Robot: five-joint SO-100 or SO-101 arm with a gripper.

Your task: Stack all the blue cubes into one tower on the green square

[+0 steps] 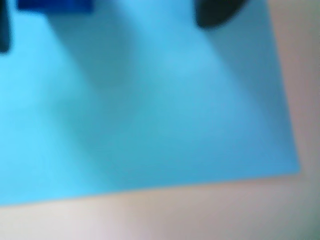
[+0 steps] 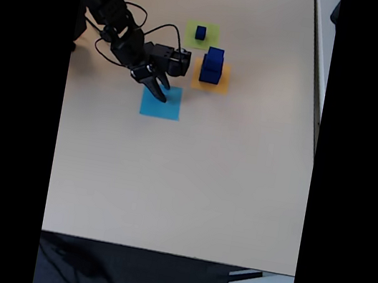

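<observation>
The jaws point(image 2: 162, 95) hang over the top-left corner of the light blue paper square point(image 2: 161, 102) in the fixed view, dark fingers pointing down and to the right, with nothing visibly between them; whether they are spread or pressed together I cannot tell at this size. In the wrist view the same light blue sheet point(image 1: 150, 115) takes up most of the picture, blurred, with a dark fingertip point(image 1: 217, 12) at the top edge and a sliver of dark blue point(image 1: 55, 5) in the top-left corner, a blue cube between the fingers.

Moving right across the worktop point(image 2: 182, 184) in the fixed view, the green square point(image 2: 209, 42) lies up and to the right of the arm, and the small blue cube point(image 2: 200, 33) sits on it. Just below and to its right, the orange-yellow square point(image 2: 197, 82) carries two more blue cubes: the medium cube point(image 2: 216, 55) rests on the large cube point(image 2: 211, 72).

The tower looks to be on the wrong colour, so the likely step is to close on the blue cube between the fingers at the light blue square. To do it well, the arm should stay low at the light blue sheet, closing squarely on opposite faces so the cube there is not nudged. The small cube on the green will probably need setting aside so that the large one can go down first.
</observation>
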